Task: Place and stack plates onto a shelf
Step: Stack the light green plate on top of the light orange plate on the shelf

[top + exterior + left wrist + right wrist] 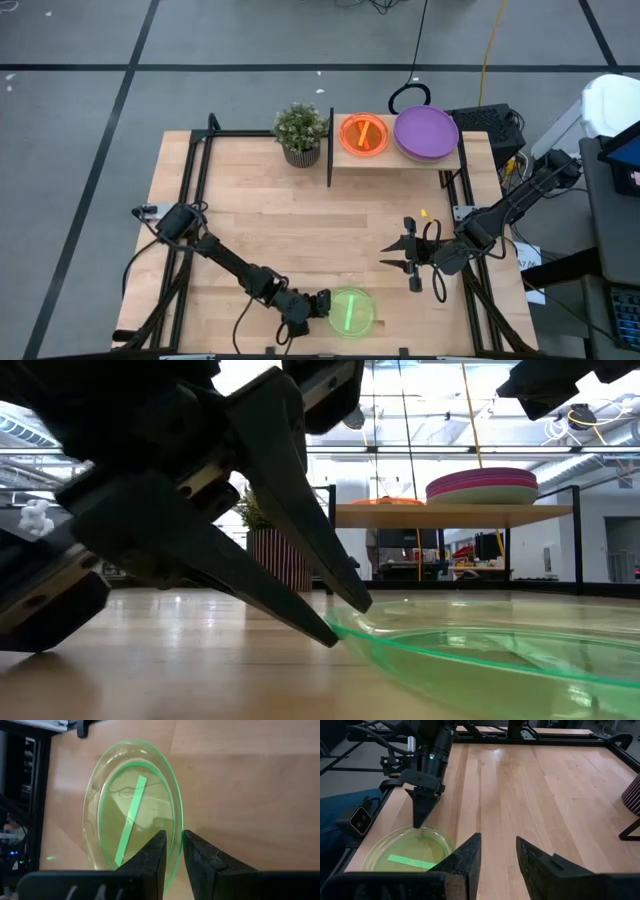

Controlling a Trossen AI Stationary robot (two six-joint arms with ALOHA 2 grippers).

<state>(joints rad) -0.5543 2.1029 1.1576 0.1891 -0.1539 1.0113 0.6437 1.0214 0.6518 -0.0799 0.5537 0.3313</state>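
Wooden counter bears a raised shelf at its far edge, with a potted plant just beside it. On the shelf sit an orange plate and, next to it, a stack of larger plates topped by a purple plate.

One lime green plate lies flat on the counter at the near edge. The left end effector is down at this plate, its two fingers straddling the rim, one inside and one outside, with only a narrow gap between them; whether they have actually clamped the rim I cannot tell. The right end effector hangs above the counter well apart from the plate, fingers parted, holding nothing.

Assessment: the plate appears thin, light, rigid translucent plastic, likely slippery. The raised rim is the only practical grasp point. A shallow pinch may let it slip or tilt on lifting.
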